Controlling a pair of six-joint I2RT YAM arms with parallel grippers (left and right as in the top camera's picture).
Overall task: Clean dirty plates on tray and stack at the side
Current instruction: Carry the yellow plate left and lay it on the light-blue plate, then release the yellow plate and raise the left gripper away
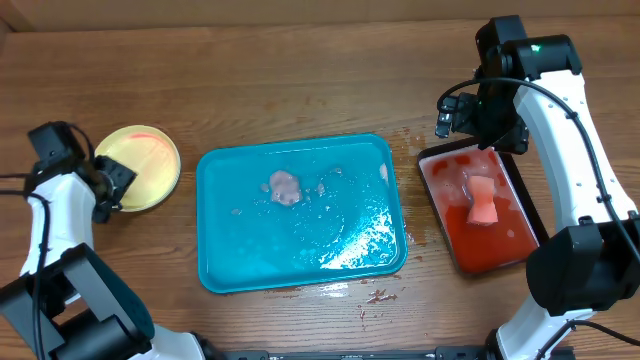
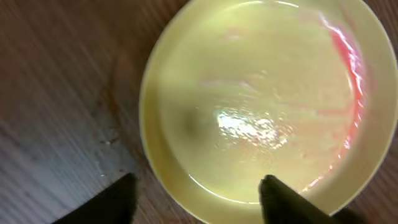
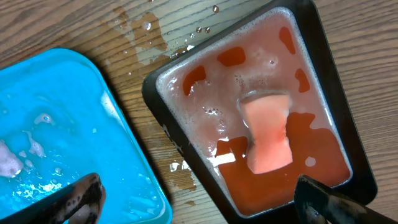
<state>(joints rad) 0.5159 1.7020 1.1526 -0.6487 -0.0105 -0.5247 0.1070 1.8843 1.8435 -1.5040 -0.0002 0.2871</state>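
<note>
A pale yellow plate [image 1: 140, 165] with a red smear along its rim lies on the wooden table left of the turquoise tray [image 1: 230, 250]. No plates show on the tray, which holds water and foam. My left gripper [image 1: 110, 185] is at the plate's left edge. In the left wrist view the plate [image 2: 261, 99] fills the right part of the frame. The left gripper [image 2: 196, 199] is open, one finger over the wood, the other over the plate's rim. My right gripper [image 1: 488, 135] hangs open above the far end of the black tray, holding nothing.
A black tray [image 1: 436, 210] of red liquid stands right of the turquoise tray, with a pink sponge [image 1: 482, 203] lying in it. The right wrist view shows the sponge [image 3: 267, 134] and the turquoise tray's corner [image 3: 62, 124]. Wet spots and crumbs mark the wood [image 1: 375, 295].
</note>
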